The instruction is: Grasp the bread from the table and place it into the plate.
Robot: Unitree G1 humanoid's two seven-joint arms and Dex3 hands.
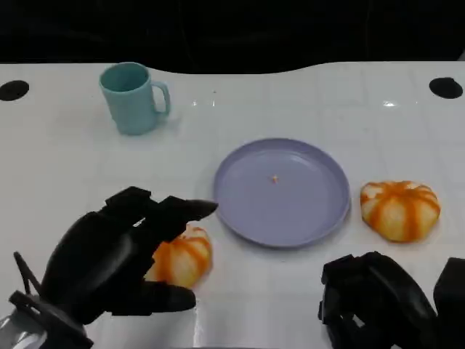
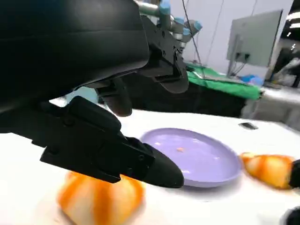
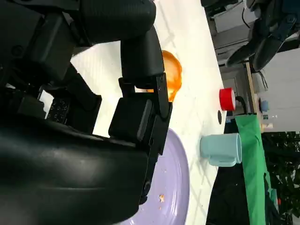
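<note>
White table (image 1: 65, 167), dark backdrop behind it, green-covered bench (image 2: 225, 86), grey monitor (image 2: 255, 37), pale wall

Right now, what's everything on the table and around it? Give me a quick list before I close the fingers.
Bread: two, orange and white striped; one under the left hand's fingers, one right of the plate.
Plate: one, lavender, mid-table, with a tiny crumb inside.
Mug: one, teal, far left, upright.
Table: one, white.
Left hand: black, fingers spread over the near bread, not clearly gripping.
Right hand: black, low near the front edge, holding nothing visible.
</note>
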